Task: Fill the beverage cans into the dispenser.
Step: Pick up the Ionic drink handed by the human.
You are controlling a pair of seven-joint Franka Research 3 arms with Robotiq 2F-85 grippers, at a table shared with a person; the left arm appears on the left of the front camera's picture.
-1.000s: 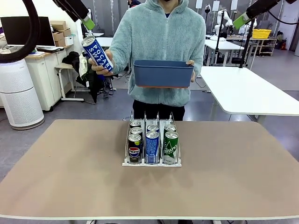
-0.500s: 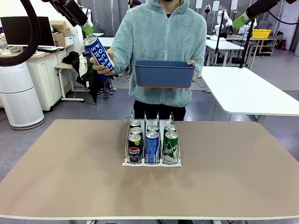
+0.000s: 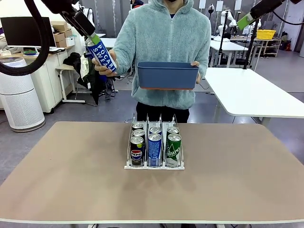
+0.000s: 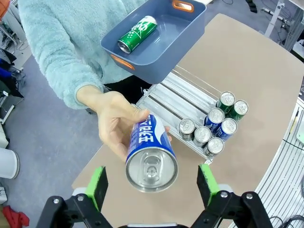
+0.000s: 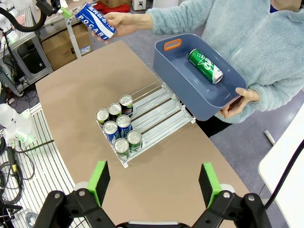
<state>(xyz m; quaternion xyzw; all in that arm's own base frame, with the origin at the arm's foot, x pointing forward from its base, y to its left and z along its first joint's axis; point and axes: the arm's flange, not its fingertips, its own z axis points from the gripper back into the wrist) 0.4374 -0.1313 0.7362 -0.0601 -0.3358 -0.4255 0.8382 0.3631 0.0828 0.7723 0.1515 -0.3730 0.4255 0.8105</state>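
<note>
A blue-and-white can (image 4: 151, 159), a green can (image 4: 137, 34), a blue bin (image 4: 167, 29) with orange handles (image 4: 183, 5).

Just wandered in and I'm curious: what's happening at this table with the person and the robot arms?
A person's hand holds out a blue-and-white can to the left gripper, open at the can's top, not gripping. The other hand holds a blue bin with one green can inside. The dispenser on the table already has seven cans. The right gripper hangs open, up high.
</note>
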